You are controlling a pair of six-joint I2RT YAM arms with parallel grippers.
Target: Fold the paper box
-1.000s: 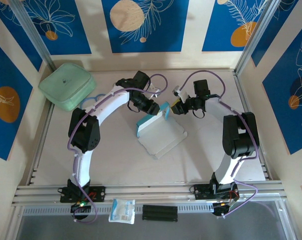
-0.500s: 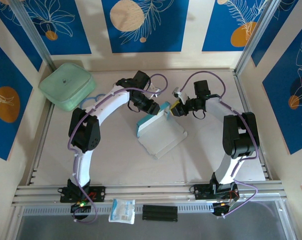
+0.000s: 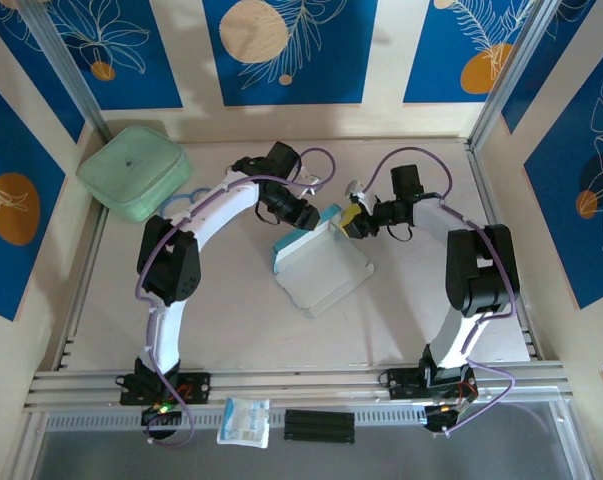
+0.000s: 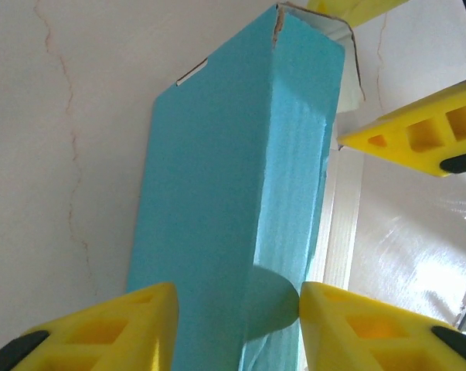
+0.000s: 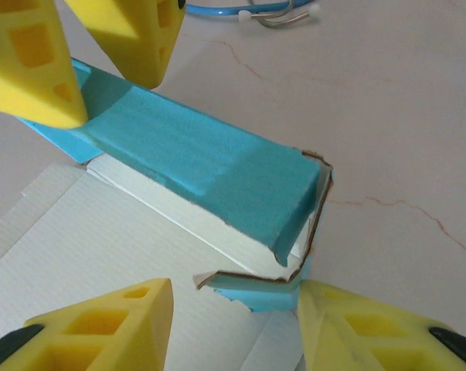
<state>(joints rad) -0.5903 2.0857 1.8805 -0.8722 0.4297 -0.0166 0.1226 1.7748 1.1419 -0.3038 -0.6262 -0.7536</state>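
Pale, veined tabletop [image 3: 231,320] carries the work. Well apart from the left gripper [image 4: 236,297], off to its left near the far corner, sits a pale green rounded case [image 3: 134,172].

Between and below both grippers lies the paper box [image 3: 321,270], partly folded. Its white inner face lies flat and reaches from the grippers back toward the arm bases. Its far side wall stands raised, with the light blue face outward.

The left gripper is pinching that raised blue wall, one yellow finger [image 4: 93,328] on each face. The right gripper [image 5: 233,294] is just beside it at the wall's end, with its fingers spread. A small corner flap with a rough edge sits in the gap between them, unclamped.

Far behind both grippers, past the tabletop's near edge by the left arm's base, lies a small clear-white packet [image 3: 245,421] with blue print.
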